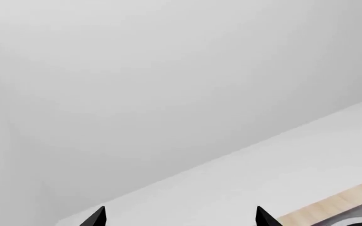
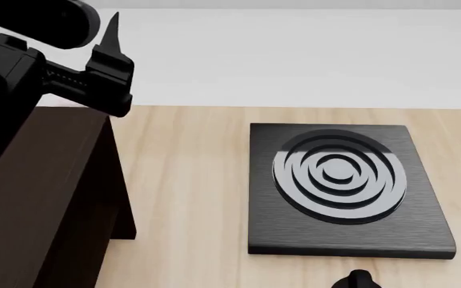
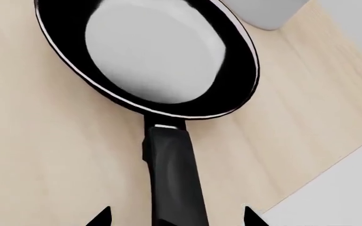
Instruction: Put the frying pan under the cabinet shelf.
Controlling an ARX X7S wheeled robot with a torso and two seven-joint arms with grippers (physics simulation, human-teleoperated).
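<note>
The frying pan lies on the light wooden table in the right wrist view, black with a glossy grey-white inside. Its long black handle runs between the tips of my right gripper. The jaws are open, one on each side of the handle, with gaps. The pan does not show in the head view. The cabinet shelf, dark brown wood grain, stands at the left of the head view. My left gripper is open and empty, raised above the shelf.
A square black stove plate with concentric rings lies on the wooden table, right of the shelf. A white pot stands just beyond the pan. A table edge runs near the handle. A small black rounded part shows at the head view's lower edge.
</note>
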